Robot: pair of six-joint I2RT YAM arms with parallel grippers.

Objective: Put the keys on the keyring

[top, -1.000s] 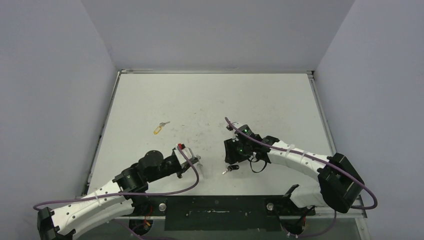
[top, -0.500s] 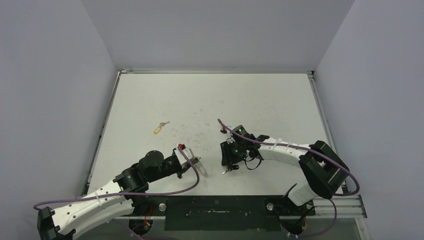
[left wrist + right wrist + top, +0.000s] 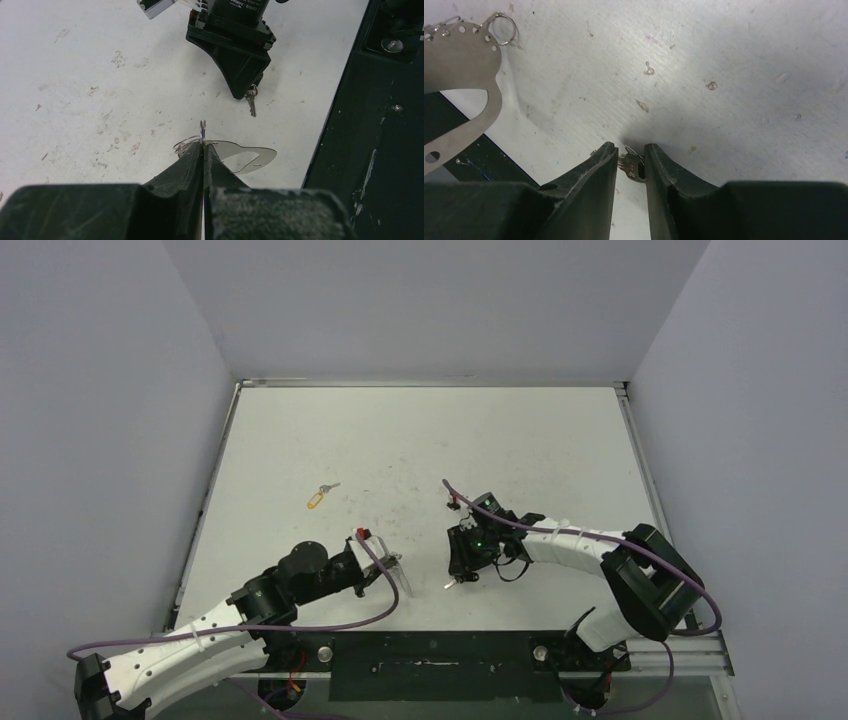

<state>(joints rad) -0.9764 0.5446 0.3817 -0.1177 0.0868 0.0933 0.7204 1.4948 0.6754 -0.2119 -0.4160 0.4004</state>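
Keyring (image 3: 242, 155) pinched at left, silver key (image 3: 632, 169) straddled at right

Left gripper (image 3: 202, 146) is pressed together on a small ring of the keyring, whose flat plate juts sideways over the table (image 3: 500, 440). Right gripper (image 3: 630, 150) stands nearby, its narrow jaws either side of the silver key; I cannot tell whether they grip it. The yellow-tagged key (image 3: 317, 498) lies well apart.

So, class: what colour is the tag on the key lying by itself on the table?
Yellow; the tag shows best in the top view.

Scuffed white table (image 3: 420, 430), plain grey walls (image 3: 430, 300)
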